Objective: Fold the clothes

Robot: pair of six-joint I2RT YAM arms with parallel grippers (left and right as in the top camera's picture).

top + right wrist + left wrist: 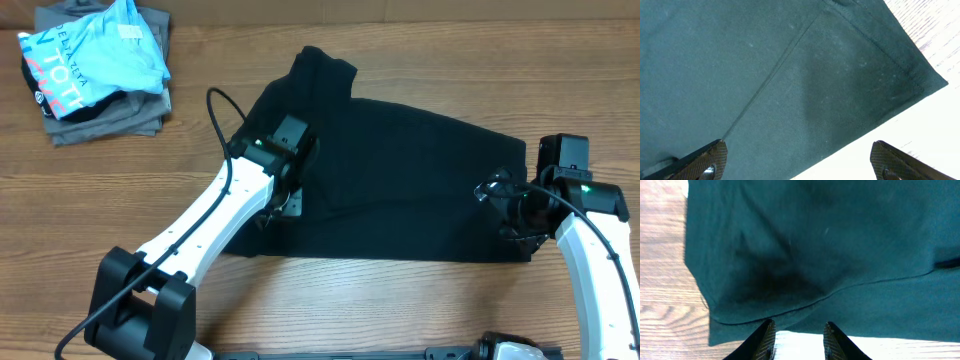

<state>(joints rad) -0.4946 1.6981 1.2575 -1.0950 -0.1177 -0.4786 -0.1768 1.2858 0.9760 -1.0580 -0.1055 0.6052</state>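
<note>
Wooden desk (400, 310) carrying the black T-shirt (400, 180), spread flat across its middle. Left jaws, at the shirt's near-left edge, stand narrowly apart and empty. Right jaws, above its right-hand corner, gape wide, holding nothing.

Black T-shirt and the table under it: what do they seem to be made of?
The black T-shirt looks like soft matte knit, probably cotton jersey: it lies limp with shallow creases, and the right wrist view shows a stitched hem. The table looks like wood or wood-grain laminate, brown streaked grain with a slight sheen; which one is unclear.
</note>
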